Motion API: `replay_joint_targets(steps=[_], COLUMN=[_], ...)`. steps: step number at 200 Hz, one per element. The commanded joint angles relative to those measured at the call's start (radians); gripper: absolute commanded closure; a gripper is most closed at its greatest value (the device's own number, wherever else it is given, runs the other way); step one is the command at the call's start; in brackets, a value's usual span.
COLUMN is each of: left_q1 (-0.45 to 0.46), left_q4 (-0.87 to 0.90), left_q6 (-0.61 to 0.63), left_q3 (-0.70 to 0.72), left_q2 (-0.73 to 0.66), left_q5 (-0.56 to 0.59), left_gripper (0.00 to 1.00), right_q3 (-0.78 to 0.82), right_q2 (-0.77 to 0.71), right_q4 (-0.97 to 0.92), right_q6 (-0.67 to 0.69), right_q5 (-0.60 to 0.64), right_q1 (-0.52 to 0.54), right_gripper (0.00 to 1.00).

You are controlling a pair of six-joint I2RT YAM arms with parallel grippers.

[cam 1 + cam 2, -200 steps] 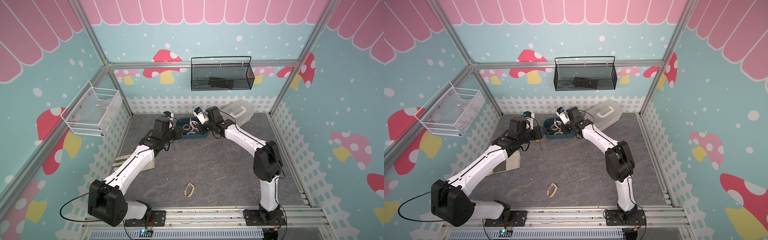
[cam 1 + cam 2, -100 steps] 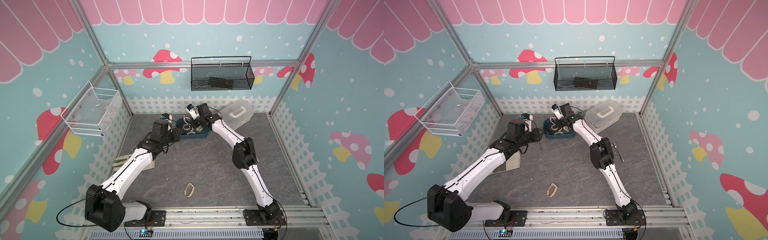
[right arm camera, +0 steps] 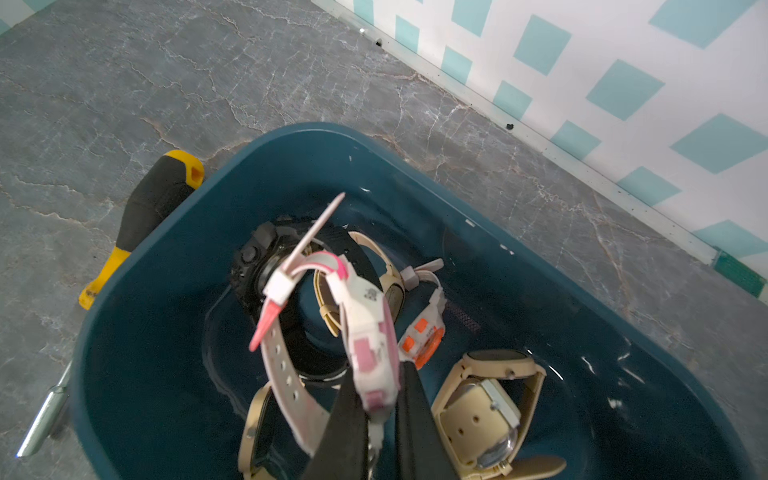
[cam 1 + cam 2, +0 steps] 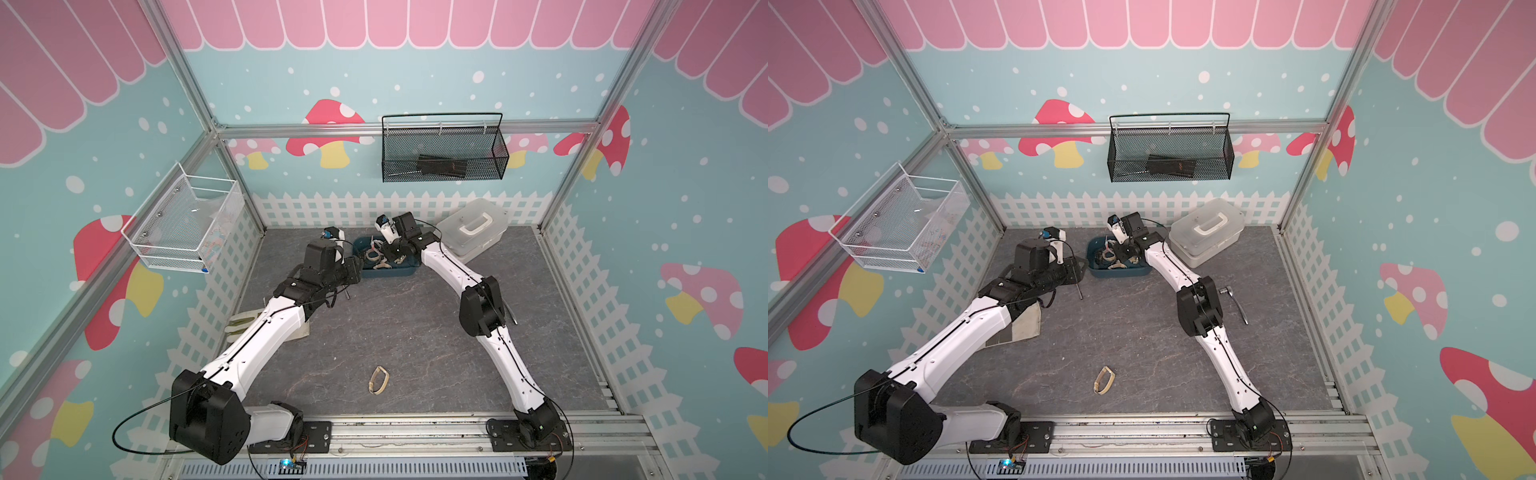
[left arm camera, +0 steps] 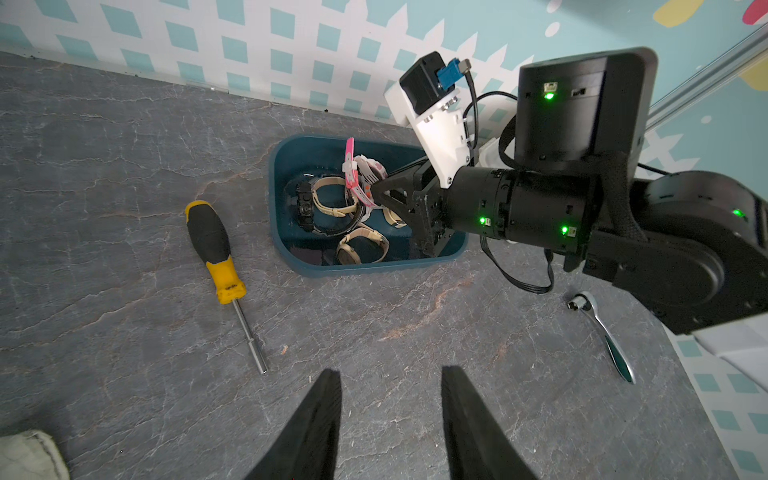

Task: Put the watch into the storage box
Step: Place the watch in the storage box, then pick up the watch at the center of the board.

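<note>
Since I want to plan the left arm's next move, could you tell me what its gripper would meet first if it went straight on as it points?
Probably the bare tabletop: the left gripper points at open floor short of the storage box, between the screwdriver and ratchet. Depth is unclear.

Right wrist view cuts off a lot: the storage box (image 3: pixel 166 266) runs past the frame, so its near wall isn't shown, and the tan watch (image 3: pixel 486 399) loses its strap at the edge. The screwdriver (image 3: pixel 137 224) is mostly behind the box wall. In both top views the watches in the box are too small to tell apart, and the left arm covers most of the pale glove (image 4: pixel 243 322).
</note>
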State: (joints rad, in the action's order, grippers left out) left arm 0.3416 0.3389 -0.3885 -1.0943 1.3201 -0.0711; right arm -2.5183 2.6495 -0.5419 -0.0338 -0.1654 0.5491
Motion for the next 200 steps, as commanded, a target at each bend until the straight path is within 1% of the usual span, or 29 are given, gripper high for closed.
replay_joint_targets(steps=[1, 16, 48, 59, 100, 127, 142, 156, 170, 200], left_q1=[-0.004, -0.005, -0.006, -0.006, -0.008, -0.011, -0.014, -0.018, -0.022, -0.026], left_q4=[0.003, 0.003, 0.003, 0.004, 0.003, 0.003, 0.003, 0.003, 0.003, 0.001], left_q6=[0.016, 0.017, 0.017, 0.017, 0.017, 0.018, 0.020, 0.018, 0.017, 0.015], left_q3=[0.004, 0.003, 0.001, -0.001, -0.002, 0.001, 0.003, 0.002, 0.002, 0.005], left_q2=[-0.015, -0.015, -0.015, -0.014, -0.015, -0.016, -0.018, -0.018, -0.016, -0.015], left_q5=[0.006, 0.004, 0.003, 0.000, -0.004, 0.003, 0.005, 0.004, 0.004, 0.004], left_gripper=[0.57, 0.57, 0.57, 0.57, 0.57, 0.57, 0.57, 0.57, 0.57, 0.57], right_q3=[-0.027, -0.027, -0.027, -0.027, -0.020, 0.036, 0.119, 0.239, 0.396, 0.701], right_q2=[0.005, 0.003, -0.018, -0.029, -0.088, -0.190, -0.279, -0.380, -0.489, -0.697], right_q4=[-0.016, -0.019, -0.024, -0.024, -0.040, -0.043, -0.031, 0.003, 0.061, 0.169], right_q6=[0.005, 0.008, -0.006, -0.008, -0.002, 0.015, 0.048, 0.081, 0.101, 0.088], right_q5=[0.003, 0.004, 0.001, 0.002, -0.007, -0.048, -0.060, -0.065, -0.083, -0.132], right_q1=[-0.002, -0.002, -0.002, -0.002, -0.002, 0.006, 0.018, 0.032, 0.039, 0.043], right_gripper=[0.89, 0.85, 0.69, 0.66, 0.64, 0.64, 0.64, 0.64, 0.63, 0.63])
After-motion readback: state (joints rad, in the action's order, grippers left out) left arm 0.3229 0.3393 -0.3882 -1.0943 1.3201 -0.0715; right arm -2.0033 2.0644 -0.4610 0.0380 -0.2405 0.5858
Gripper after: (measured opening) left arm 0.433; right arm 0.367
